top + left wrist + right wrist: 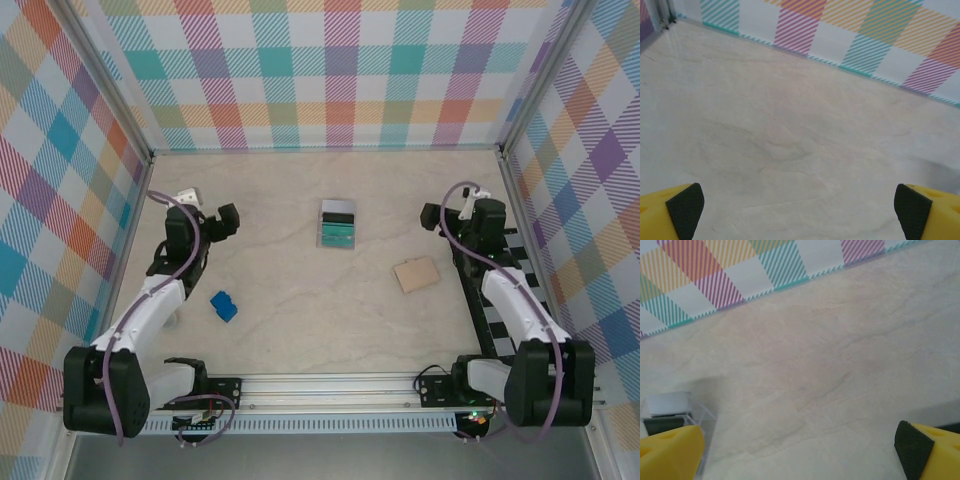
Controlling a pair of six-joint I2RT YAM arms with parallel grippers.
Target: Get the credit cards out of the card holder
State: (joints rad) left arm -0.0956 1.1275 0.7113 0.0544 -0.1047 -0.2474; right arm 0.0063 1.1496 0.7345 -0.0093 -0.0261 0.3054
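Credit cards (338, 225) sit in a clear plastic card holder on the tabletop (300, 270), just above the middle of the top view, with teal-green at the near end and a pale card with a dark stripe at the far end. A rectangular piece (415, 274), tan and slightly skewed, lies flat to the lower right of the holder, apart from it.

The left tool (228, 218) hangs over bare tabletop at the left of the frame. Its yellow fingers (670, 212) with black pads stand wide apart with nothing between them. The right tool (432, 215) sits to the right of the holder, spread just as wide and also holding nothing. Its wrist view catches the pale card (667, 405) at the lower left.

A small blue block (223, 306) lies lower left, beside the left arm. A checkered mat (515, 250) runs along the right edge.
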